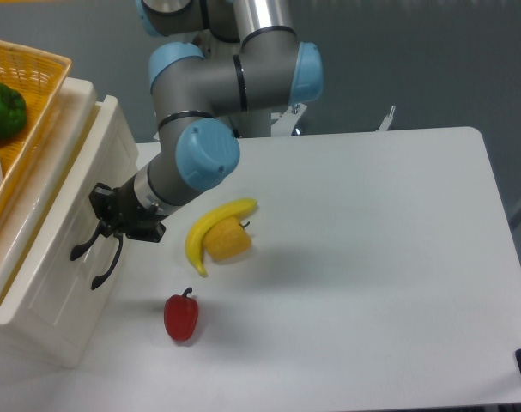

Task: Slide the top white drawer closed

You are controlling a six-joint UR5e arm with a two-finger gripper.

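gripper (pixel 106 225) presses the top white drawer (pixel 54 249); grip state unclear, no writing legible.

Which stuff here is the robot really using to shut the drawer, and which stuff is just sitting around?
For the job:
- top white drawer
- the gripper's black fingers
- claw

Just lying about:
- banana
- yellow pepper
- red pepper
- green pepper
- wicker basket

I see a cream-white top white drawer (pixel 50 249), a yellow banana (pixel 210 227), a red pepper (pixel 181 317), a white surface (pixel 372 257).
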